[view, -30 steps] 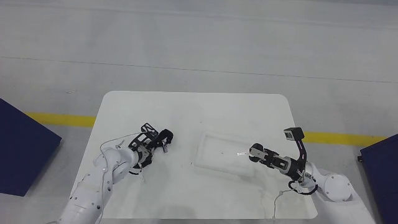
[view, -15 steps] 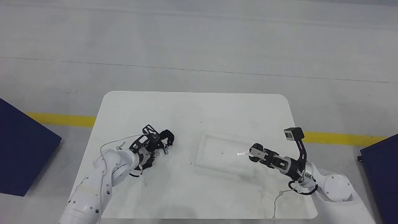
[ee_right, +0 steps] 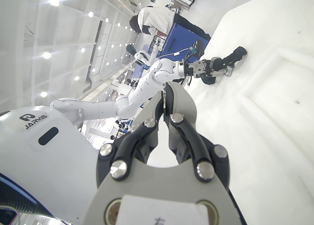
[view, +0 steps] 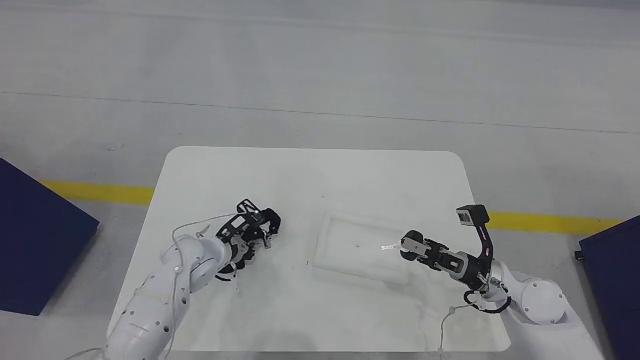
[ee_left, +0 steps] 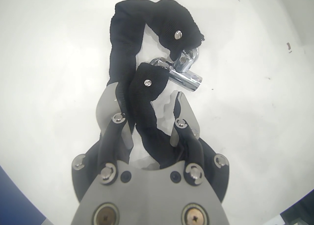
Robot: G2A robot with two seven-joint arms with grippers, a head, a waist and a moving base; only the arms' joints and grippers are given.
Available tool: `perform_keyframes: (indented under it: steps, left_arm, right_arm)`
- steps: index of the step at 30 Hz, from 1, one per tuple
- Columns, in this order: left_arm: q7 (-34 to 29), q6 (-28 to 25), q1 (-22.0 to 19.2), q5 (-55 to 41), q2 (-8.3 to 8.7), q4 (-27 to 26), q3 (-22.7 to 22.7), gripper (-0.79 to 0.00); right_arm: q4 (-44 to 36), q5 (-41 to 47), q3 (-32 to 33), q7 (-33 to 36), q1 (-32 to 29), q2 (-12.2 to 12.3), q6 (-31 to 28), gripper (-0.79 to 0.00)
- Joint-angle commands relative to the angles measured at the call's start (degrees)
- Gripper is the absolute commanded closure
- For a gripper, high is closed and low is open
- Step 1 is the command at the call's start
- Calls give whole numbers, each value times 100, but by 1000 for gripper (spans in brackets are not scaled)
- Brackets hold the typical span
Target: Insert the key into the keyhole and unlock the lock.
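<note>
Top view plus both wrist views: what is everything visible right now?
white rounded table: one, white, mid top view.
shallow white rectangular tray: one, white, table's right half.
black fabric-sleeved chain lock: one, black with chrome lock body, table's left half.
small silver key: one, silver, over the tray.
dark blue panels: two, blue, floor beside the table.
left gripper: one, grey, open astride the chain.
right gripper: one, grey, shut on the key.
</note>
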Motion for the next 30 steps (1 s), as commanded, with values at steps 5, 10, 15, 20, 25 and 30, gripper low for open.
perform_keyframes:
  steps: [5, 10, 15, 20, 25, 30]
  left_arm:
    - [32, -42, 57, 46, 10, -143, -4, -289]
    - [-18, -108, 157, 30, 36, -294, -67, -299]
    - [-38, -76, 158, 56, 37, -196, -71, -299]
    - [-16, -71, 87, 33, 7, -29, 6, -289]
    - [13, -30, -27, 43, -30, 174, 94, -102]
    - [123, 20, -98, 180, -52, 262, 171, 0]
  right_arm:
    - [0, 0, 0, 0, 0, 0, 0, 0]
    - [0, 0, 0, 0, 0, 0, 0, 0]
    - [0, 0, 0, 0, 0, 0, 0, 0]
    - [0, 0, 0, 0, 0, 0, 0, 0]
    - [0, 0, 0, 0, 0, 0, 0, 0]
    - [0, 0, 0, 0, 0, 0, 0, 0]
